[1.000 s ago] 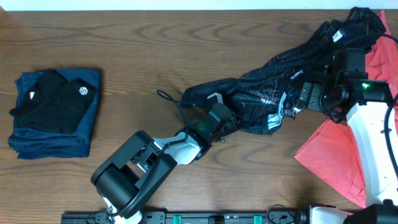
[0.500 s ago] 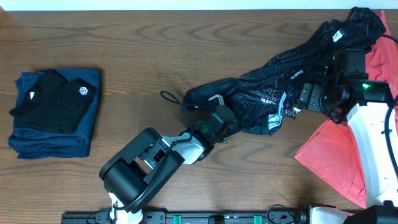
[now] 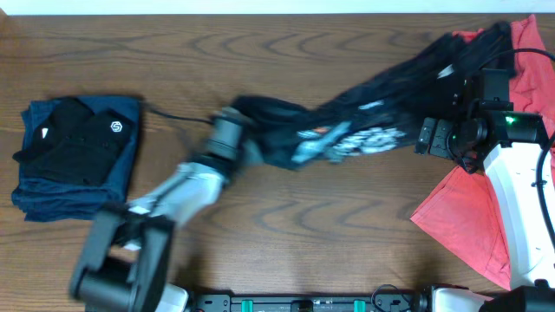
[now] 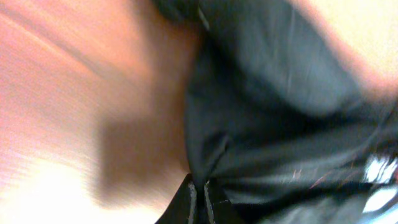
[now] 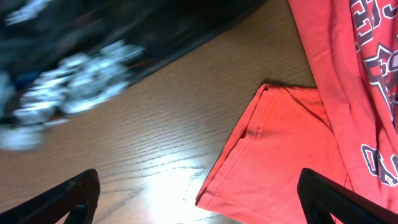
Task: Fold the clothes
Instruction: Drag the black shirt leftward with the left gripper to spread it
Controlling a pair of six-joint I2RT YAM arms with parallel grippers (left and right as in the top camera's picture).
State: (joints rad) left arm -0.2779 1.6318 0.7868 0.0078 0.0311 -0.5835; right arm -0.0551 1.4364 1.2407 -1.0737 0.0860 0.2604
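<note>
The wooden table (image 3: 329,238) fills the overhead view. Across it, the black shirt (image 3: 347,113) with its white print is stretched in a long band from the upper middle to the upper right corner. Its far end there lies against the red T-shirts (image 3: 468,217). These spread down the right edge to the lower right, and the white right arm (image 3: 520,173) stands over part of them, just below the band. In the right wrist view they show dark and white lettering.

At the left edge, well apart from the shirt, sits a folded stack (image 3: 78,156): a dark blue garment with a black one on top. Bare wood lies between stack and shirt.

The left arm (image 3: 173,195), blurred, reaches from the lower left up to the shirt's left end. Its wrist view is also blurred and shows the left jaws closed together on black cloth. The right jaws stand wide apart and empty, over bare wood and a red hem corner, near the print.
</note>
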